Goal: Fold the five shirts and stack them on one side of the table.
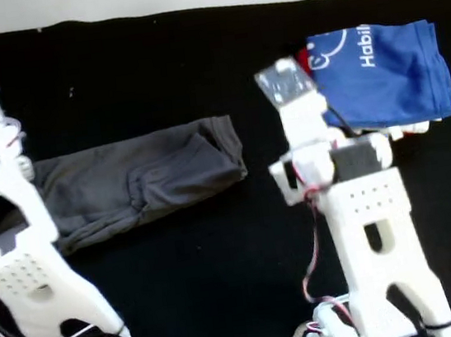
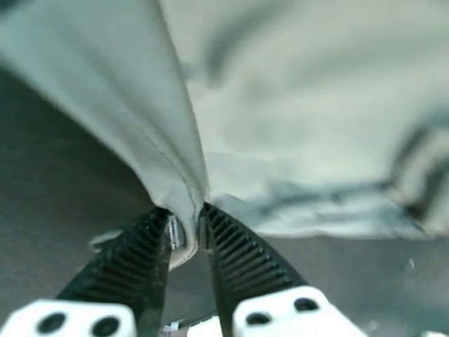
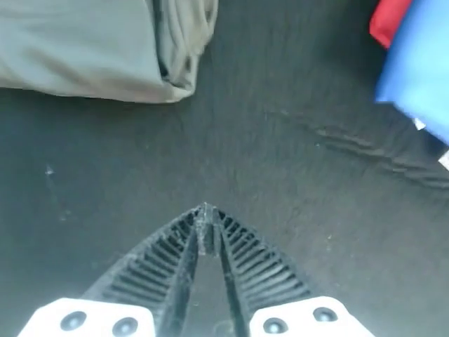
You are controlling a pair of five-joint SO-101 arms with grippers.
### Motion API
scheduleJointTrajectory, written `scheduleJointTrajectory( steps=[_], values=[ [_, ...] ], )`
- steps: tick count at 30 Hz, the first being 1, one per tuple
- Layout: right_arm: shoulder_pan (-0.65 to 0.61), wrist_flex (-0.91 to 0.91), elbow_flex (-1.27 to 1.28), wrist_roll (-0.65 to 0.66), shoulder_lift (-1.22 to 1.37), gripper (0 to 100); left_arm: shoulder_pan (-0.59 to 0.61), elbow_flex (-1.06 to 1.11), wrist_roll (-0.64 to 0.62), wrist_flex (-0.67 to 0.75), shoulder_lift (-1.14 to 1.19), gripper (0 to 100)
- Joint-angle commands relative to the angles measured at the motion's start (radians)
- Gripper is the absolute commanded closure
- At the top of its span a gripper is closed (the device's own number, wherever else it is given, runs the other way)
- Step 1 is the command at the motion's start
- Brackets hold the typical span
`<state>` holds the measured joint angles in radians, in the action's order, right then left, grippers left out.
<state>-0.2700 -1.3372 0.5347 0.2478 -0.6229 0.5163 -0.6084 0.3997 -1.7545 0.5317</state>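
The left end effector (image 2: pixel 186 235) is pinched shut on a hem of the grey shirt (image 1: pixel 144 179), which lies rumpled and half folded at the left of the black table (image 1: pixel 191 289). The right end effector (image 3: pixel 205 225) is closed on nothing, over the table near the folded blue shirt (image 1: pixel 387 72), which lies on red fabric (image 1: pixel 303 60) at the far right.

Left of centre on the table (image 1: pixel 183 290), a half-folded shirt (image 1: pixel 144 183); well apart at far right, a stack of shirts (image 1: pixel 379 73); between them, the right gripper (image 3: pixel 205 217).
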Motion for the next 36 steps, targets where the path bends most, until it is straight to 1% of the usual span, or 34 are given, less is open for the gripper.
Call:
scheduleJointTrajectory(
  steps=[1,4,8,12,16,18,25,31,33,34,36],
  values=[
    [0.073,0.222,0.363,0.014,-0.148,99.3,-0.177,0.117,-0.012,-0.014,-0.228,99],
    [0.160,0.380,0.591,0.014,-0.226,99.3,-0.315,0.154,-0.057,-0.014,-0.297,99],
    [0.231,0.506,0.785,0.014,-0.286,99.3,-0.498,0.153,-0.095,0.002,-0.300,99],
    [0.240,0.625,0.929,0.014,-0.314,99.3,-0.647,0.154,-0.109,0.110,-0.300,99],
    [0.242,0.754,1.055,0.014,-0.321,99.3,-0.759,0.160,-0.109,0.219,-0.288,99],
    [0.242,0.756,1.070,0.014,-0.334,99.3,-0.802,0.153,-0.109,0.273,-0.246,99],
    [0.242,0.759,1.081,0.012,-0.374,99.3,-0.869,0.151,-0.109,0.417,-0.082,99],
    [0.242,0.759,1.081,0.009,-0.372,99.3,-0.865,0.153,-0.110,0.532,-0.058,99],
    [0.242,0.759,1.081,0.009,-0.372,99.3,-0.860,0.153,-0.110,0.551,-0.058,99],
    [0.242,0.759,1.081,0.009,-0.372,99.3,-0.860,0.153,-0.110,0.552,-0.059,97],
    [0.242,0.759,1.081,0.009,-0.372,99.3,-0.855,0.153,-0.110,0.548,-0.062,91]
  ],
)
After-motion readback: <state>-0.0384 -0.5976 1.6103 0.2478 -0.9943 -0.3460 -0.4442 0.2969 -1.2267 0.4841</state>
